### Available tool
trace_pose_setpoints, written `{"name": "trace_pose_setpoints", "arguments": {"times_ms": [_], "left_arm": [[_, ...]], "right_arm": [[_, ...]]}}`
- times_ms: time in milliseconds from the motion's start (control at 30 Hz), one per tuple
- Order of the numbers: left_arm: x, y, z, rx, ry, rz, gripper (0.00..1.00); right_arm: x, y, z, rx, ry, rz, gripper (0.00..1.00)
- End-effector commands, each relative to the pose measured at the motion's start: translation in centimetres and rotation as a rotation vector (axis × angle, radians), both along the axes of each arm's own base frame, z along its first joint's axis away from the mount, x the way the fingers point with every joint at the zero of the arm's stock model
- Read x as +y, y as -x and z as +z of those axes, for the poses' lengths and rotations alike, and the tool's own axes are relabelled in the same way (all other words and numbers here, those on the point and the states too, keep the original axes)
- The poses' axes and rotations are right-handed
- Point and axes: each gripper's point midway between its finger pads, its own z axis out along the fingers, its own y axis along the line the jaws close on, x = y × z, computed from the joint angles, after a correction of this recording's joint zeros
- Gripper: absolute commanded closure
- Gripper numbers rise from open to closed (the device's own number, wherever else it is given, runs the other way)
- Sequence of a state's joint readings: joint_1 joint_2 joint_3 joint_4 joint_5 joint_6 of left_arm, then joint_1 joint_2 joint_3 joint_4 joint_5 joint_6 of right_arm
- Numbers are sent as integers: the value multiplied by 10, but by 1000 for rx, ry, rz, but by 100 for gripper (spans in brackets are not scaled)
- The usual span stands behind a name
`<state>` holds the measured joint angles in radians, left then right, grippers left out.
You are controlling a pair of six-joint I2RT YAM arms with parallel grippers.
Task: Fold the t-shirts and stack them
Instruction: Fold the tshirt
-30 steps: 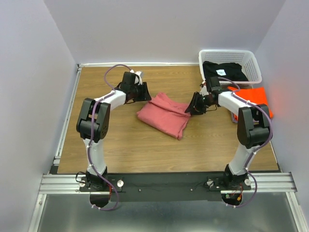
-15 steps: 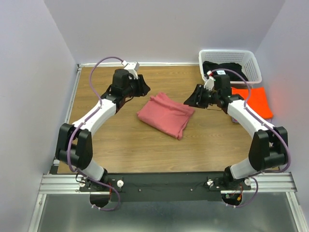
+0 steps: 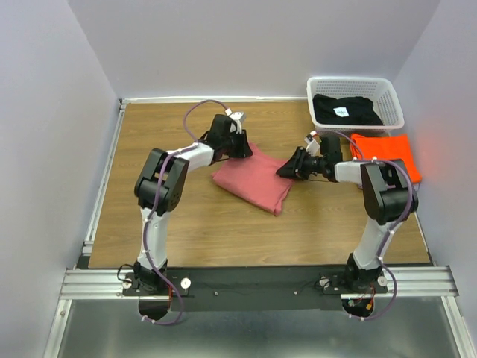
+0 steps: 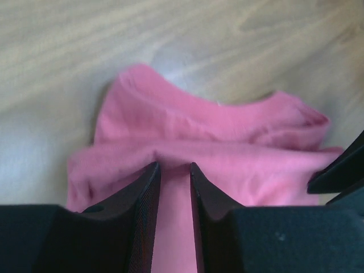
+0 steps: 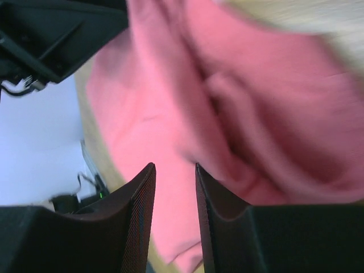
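Pink-red t-shirt (image 3: 253,179) — left hand (image 4: 174,168) narrow, at its fold, right hand (image 5: 174,168) narrow, grip unclear

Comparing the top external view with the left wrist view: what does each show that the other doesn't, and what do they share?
Only the top external view: the white plastic lattice basket at the far right corner, the black cloth t-shirt inside it, and the bright orange cloth t-shirt on the table just in front of it. Only the left wrist view: the left claw has a narrow gap between its fingers, right at a raised fold of the dusty pink-red cloth t-shirt; whether it pinches is unclear. Both: that shirt, the left claw and the wooden table.
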<state>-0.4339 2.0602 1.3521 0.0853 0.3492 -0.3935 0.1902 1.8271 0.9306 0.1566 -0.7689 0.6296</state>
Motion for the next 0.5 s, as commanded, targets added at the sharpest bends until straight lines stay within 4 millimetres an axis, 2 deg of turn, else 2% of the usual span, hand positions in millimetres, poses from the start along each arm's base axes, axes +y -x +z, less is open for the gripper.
{"name": "trace_pose_setpoints", "arguments": {"times_ms": [0, 33, 133, 200, 267, 300, 367, 467], "left_arm": [[-17, -29, 7, -34, 48, -19, 66], [-18, -28, -11, 1, 35, -20, 66], [-18, -30, -27, 39, 39, -19, 66], [-14, -31, -29, 47, 42, -11, 66], [-9, -33, -27, 40, 42, 2, 66], [-7, -35, -19, 29, 48, 7, 66], [0, -39, -9, 15, 58, 23, 66], [10, -44, 26, -42, 84, 46, 65]], "right_arm": [[-23, -32, -19, 0, -64, -134, 60], [-27, -37, -21, 2, -76, -164, 60], [-39, -42, -36, 23, -63, -222, 60], [-43, -46, -34, 14, -60, -245, 59], [-46, -48, -30, 1, -53, -267, 59], [-49, -48, -28, -3, -47, -279, 59], [-57, -53, -15, -48, -39, -318, 59], [-70, -57, 0, -87, -29, -374, 58]]}}
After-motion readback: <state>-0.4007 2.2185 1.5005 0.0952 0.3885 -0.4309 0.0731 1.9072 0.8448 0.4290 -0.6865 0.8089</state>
